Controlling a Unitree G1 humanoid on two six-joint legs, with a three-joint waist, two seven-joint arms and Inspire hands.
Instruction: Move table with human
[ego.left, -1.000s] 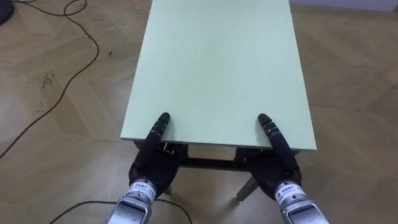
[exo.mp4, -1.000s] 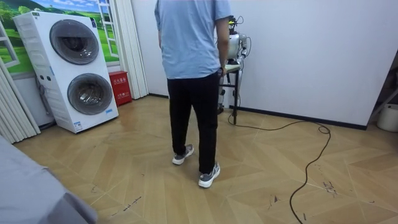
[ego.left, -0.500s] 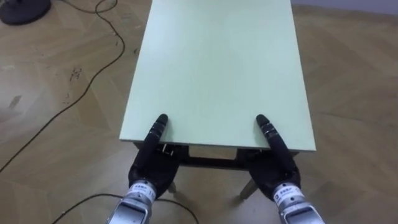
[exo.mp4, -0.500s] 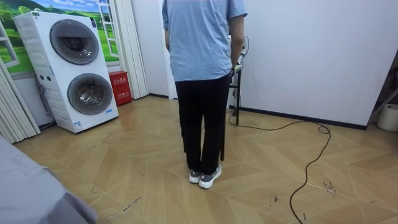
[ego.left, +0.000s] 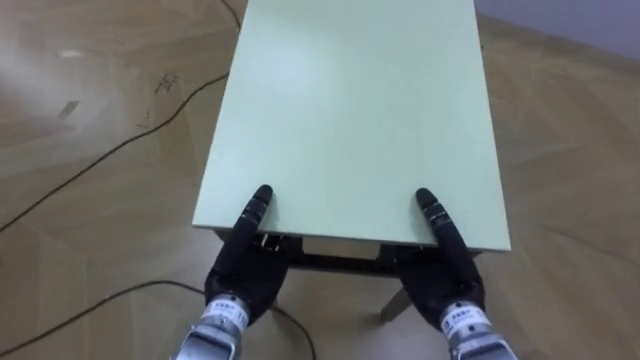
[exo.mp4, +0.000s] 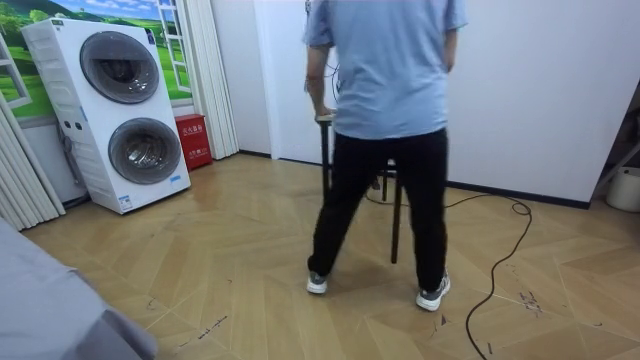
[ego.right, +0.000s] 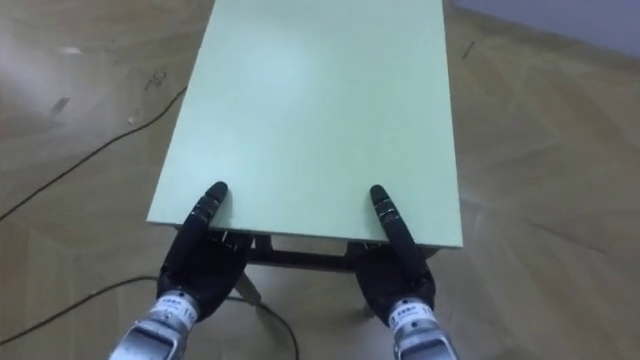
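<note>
At the bottom of the left eye view, the near short edge of the table (ego.left: 350, 100) is met by both hands. The left hand (ego.left: 245, 268) is seen at lower left and the right hand (ego.left: 447, 282) at lower right. Each is laid partly over the pale green top, with the rest tucked under the edge. Both hands are clamped on the table.

The tabletop runs from bottom centre up to the top edge of the frame. A dark frame (ego.left: 340, 262) is seen under the near edge, between the two hands. One light leg (ego.left: 392, 305) is visible just left of the right hand.

A thin dark cable (ego.left: 100, 160) is strung across the wood floor (ego.left: 570, 150) at left, from the upper middle down to the left edge.

In the room view, a person (exo.mp4: 385, 90) in a blue shirt and dark trousers is seen from behind at centre, feet set wide apart. The table is mostly covered by the person. A corner of the top is seen at the person's hand (exo.mp4: 318, 100) on the room view's left, and two dark legs (exo.mp4: 325, 155) show below it.

Two stacked washing machines (exo.mp4: 125, 110) are placed at upper left, with a red box (exo.mp4: 192, 140) just to their right. Another cable (exo.mp4: 500, 260) is run across the floor at right.
</note>
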